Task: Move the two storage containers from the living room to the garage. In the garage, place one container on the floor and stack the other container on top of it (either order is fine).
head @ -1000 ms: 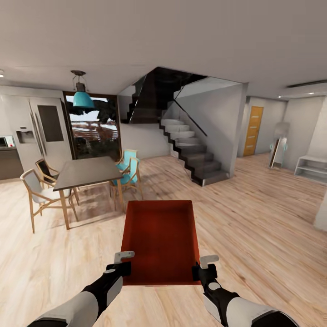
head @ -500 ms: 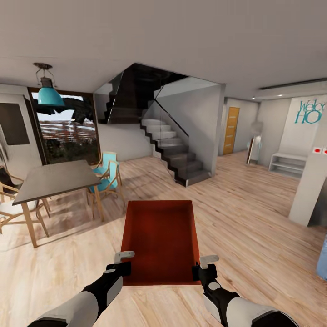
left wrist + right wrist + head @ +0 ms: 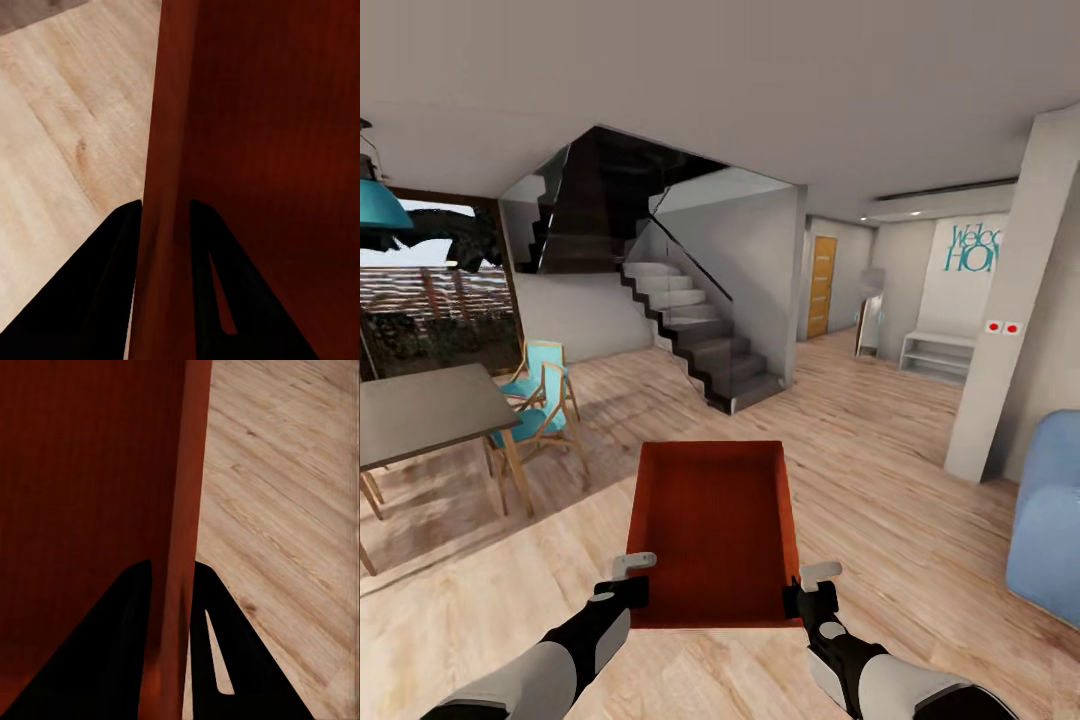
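With the view swung rightward past the dark staircase (image 3: 700,340), the left claw (image 3: 630,580) and right claw (image 3: 810,588) each stay clamped on a side wall of the open orange-red rectangular storage container (image 3: 712,530), carried over light wood-plank floor (image 3: 880,470), garage yet unreached.

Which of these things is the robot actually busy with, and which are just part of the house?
In use:
storage container
left gripper, clamped on its wall
right gripper, clamped on the opposite wall

Just around:
staircase
dining table
turquoise chairs
blue sofa
orange door
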Robot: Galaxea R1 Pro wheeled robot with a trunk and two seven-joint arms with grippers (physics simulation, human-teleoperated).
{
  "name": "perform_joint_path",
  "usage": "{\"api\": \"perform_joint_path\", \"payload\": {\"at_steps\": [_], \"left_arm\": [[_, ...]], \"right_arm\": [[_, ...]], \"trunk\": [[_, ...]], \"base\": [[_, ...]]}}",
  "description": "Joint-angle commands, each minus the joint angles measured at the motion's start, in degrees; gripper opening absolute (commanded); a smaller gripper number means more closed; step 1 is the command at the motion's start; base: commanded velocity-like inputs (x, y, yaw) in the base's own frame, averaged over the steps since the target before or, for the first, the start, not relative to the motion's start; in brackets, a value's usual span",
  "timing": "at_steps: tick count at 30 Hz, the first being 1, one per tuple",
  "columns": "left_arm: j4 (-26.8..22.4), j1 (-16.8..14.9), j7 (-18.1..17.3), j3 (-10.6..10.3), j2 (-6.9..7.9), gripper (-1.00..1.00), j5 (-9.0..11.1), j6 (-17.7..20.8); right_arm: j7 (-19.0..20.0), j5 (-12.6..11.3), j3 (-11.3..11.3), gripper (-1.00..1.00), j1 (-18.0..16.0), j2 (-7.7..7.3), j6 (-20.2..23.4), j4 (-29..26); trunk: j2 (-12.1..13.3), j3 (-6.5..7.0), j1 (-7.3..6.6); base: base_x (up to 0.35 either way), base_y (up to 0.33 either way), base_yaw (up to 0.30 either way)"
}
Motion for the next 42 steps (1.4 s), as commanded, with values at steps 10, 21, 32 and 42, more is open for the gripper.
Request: {"api": "perform_joint_path", "payload": {"at_steps": [10,21,32,42], "left_arm": [[0.1,0.0,1.7,0.5,1.90,-1.00,0.5,0.1],[0.1,0.0,1.6,0.5,1.90,-1.00,0.5,0.1],[0.1,0.0,1.6,0.5,1.90,-1.00,0.5,0.1],[0.1,0.0,1.6,0.5,1.90,-1.00,0.5,0.1]], "right_arm": [[-0.2,-0.4,-0.6,-1.00,-0.1,-0.01,-1.2,-0.1],[-0.2,-0.4,-0.6,-1.00,-0.1,-0.03,-1.2,-0.1],[-0.2,-0.5,-0.7,-1.00,-0.1,-0.03,-1.2,-0.1],[-0.2,-0.5,-0.7,-1.00,-0.1,0.05,-1.2,-0.1]], "trunk": [[-0.1,-0.09,0.05],[-0.1,-0.09,0.05],[-0.1,-0.09,0.05],[-0.1,-0.09,0.05]], "base": [[0.322,0.000,-0.274],[0.321,0.000,-0.256],[0.321,0.000,-0.015],[0.321,0.000,0.000]]}}
